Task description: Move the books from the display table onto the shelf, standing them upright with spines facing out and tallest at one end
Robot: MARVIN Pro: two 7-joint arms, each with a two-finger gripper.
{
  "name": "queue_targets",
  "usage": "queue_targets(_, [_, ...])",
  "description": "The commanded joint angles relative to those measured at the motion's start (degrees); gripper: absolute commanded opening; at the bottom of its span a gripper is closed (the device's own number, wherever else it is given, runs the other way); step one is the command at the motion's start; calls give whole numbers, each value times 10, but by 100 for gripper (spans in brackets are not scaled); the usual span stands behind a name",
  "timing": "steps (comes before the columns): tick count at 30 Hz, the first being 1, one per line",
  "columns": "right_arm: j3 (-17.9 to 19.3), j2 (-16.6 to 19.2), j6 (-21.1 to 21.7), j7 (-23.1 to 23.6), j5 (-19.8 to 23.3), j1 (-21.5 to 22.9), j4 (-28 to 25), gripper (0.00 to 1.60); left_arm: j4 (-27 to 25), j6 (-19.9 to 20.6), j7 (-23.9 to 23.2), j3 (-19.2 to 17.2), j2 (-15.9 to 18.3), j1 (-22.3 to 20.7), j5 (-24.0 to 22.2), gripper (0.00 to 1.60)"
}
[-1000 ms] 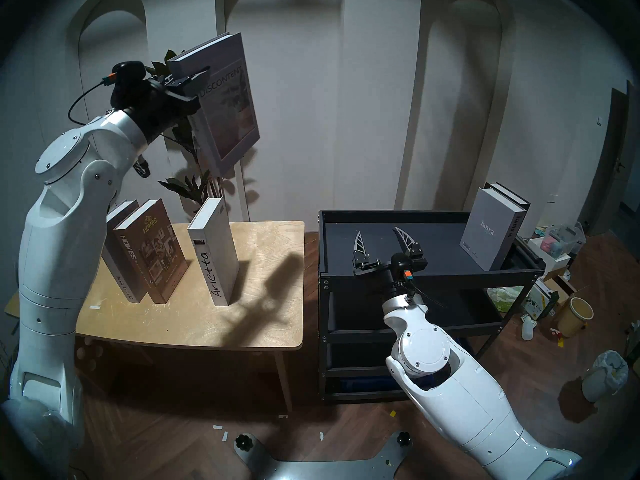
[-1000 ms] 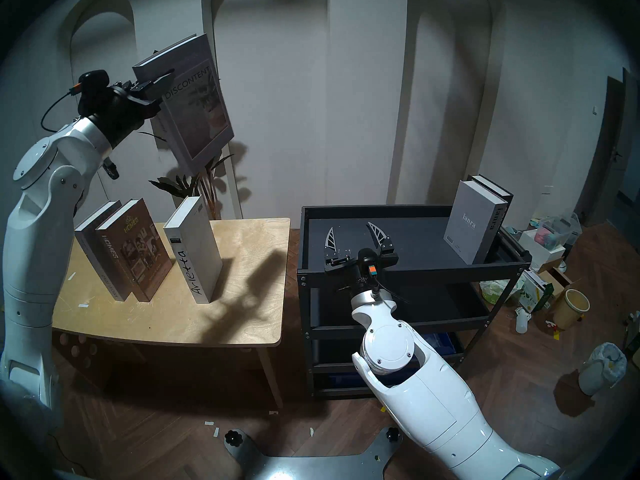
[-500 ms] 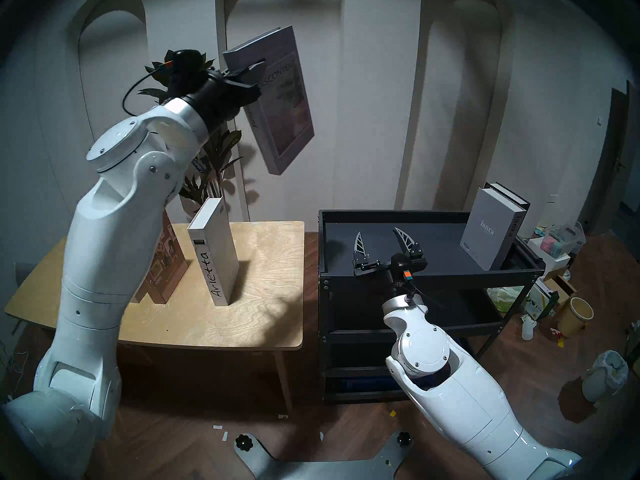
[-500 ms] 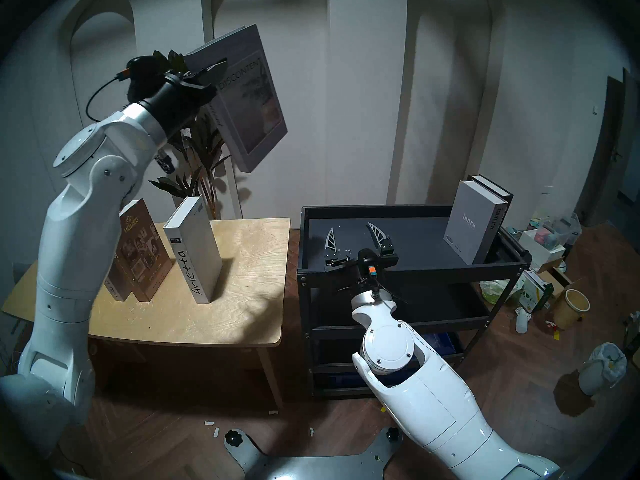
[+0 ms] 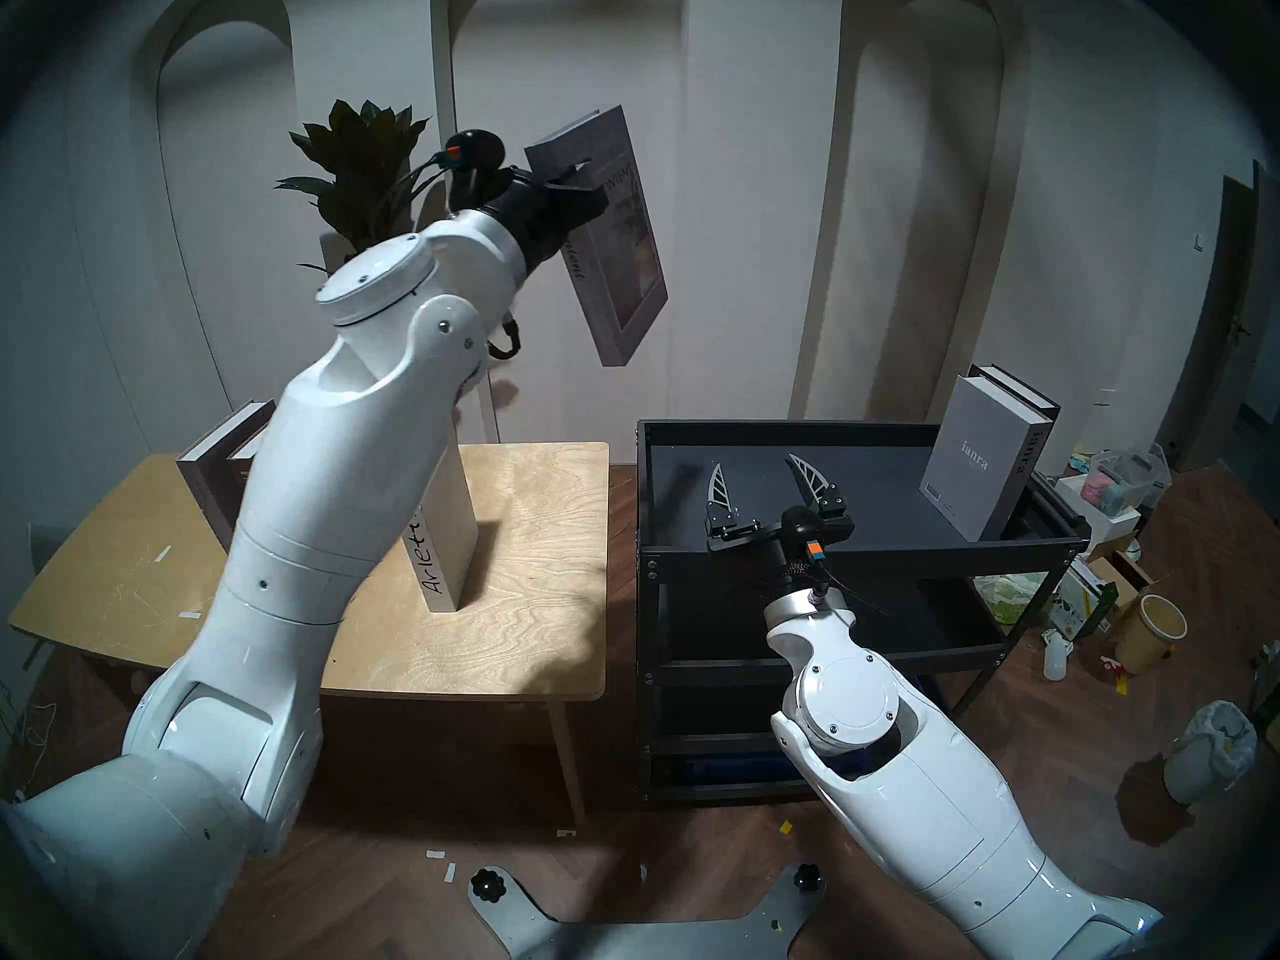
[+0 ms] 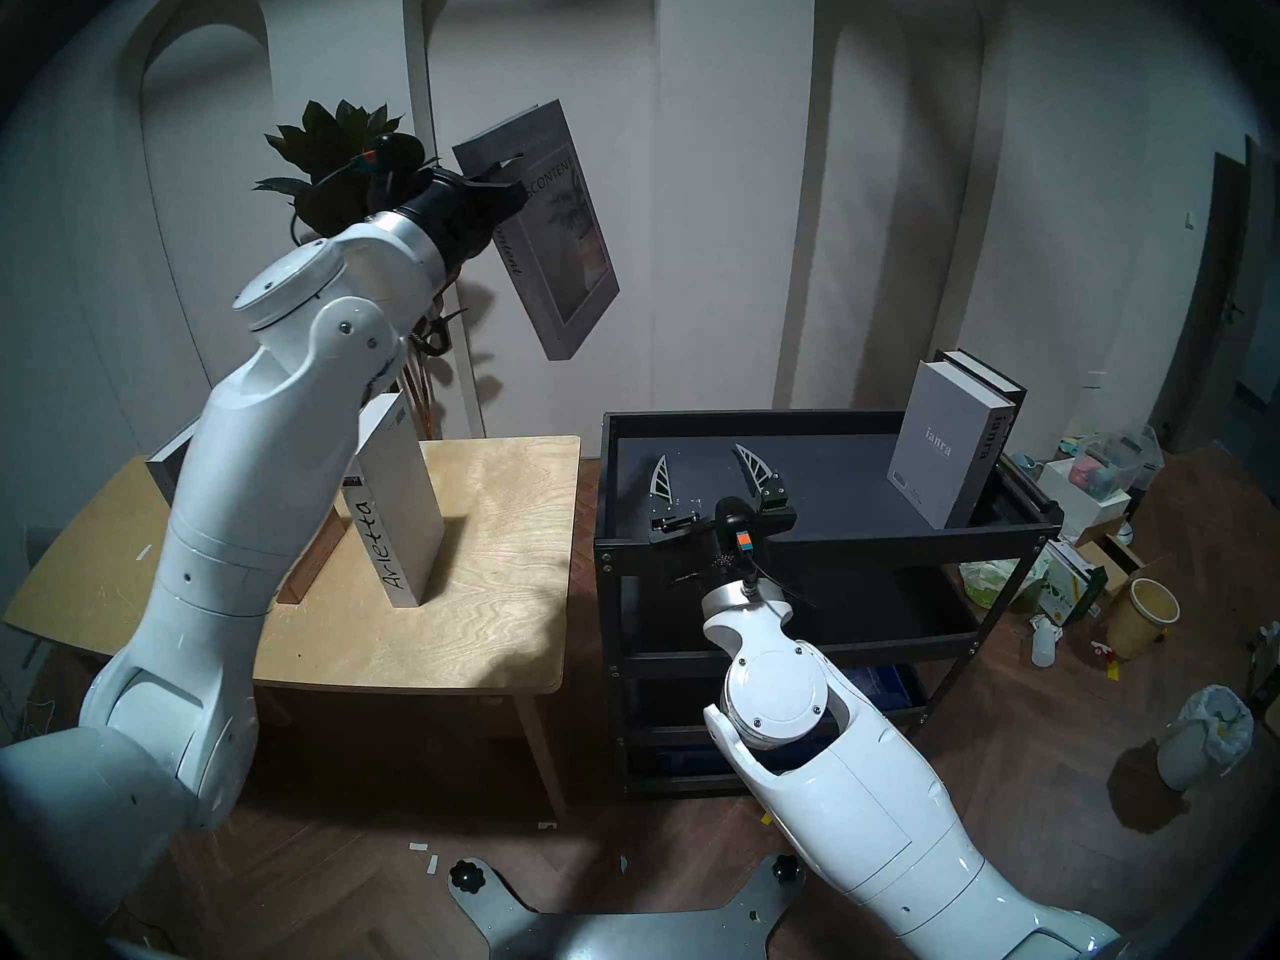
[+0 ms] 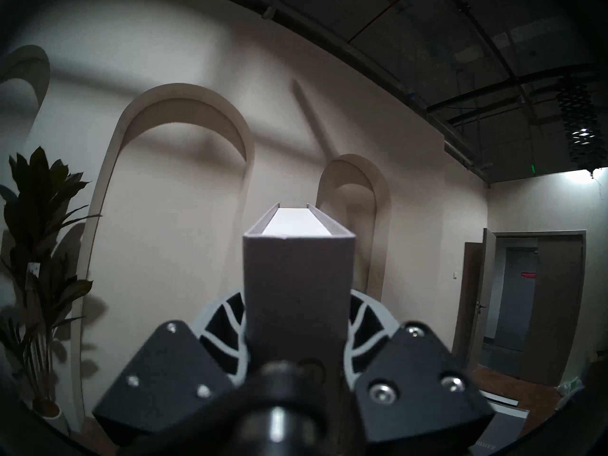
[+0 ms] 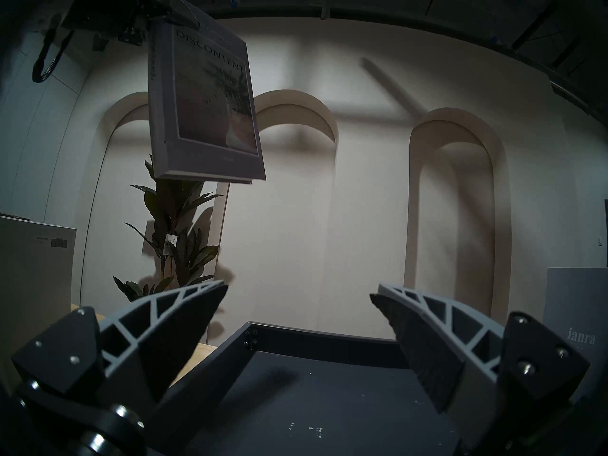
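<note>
My worry is the grey Discontent book: it hangs tilted, high over the gap between the bench and the black shelf, pinched only near its top corner, so it could swing, slip or clip the rim. The left claw is clamped tight on it. The right claw waits spread wide and empty over the shelf top.

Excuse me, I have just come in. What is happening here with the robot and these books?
The robot is moving books from the wooden table to the black shelf. Its left gripper is shut on the grey Discontent book, held high in the air between the two. The right gripper is open and empty over the shelf top. The ianra book and a black book behind it stand on the shelf. The white Arletta book and others remain on the table.
</note>
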Motion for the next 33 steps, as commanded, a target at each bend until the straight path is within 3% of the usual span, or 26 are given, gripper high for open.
queue_targets(1, [1, -4, -5, 0, 1, 4, -14, 160, 45, -13, 71, 14, -68, -66, 24, 0])
queue_targets(10, [-10, -17, -1, 5, -6, 29, 3, 160, 56, -36, 173, 38, -123, -98, 33, 0])
queue_targets(18, [-41, -54, 5, 14, -25, 84, 29, 160, 24, -54, 266, 57, -166, -67, 49, 0])
queue_targets(24, [-45, -95, 0, 17, -48, 123, 67, 160, 4, -59, 319, 77, -167, -25, 56, 0])
queue_targets(33, [-46, -145, -2, 17, -72, 173, 99, 160, -6, -66, 349, 94, -156, 6, 64, 0])
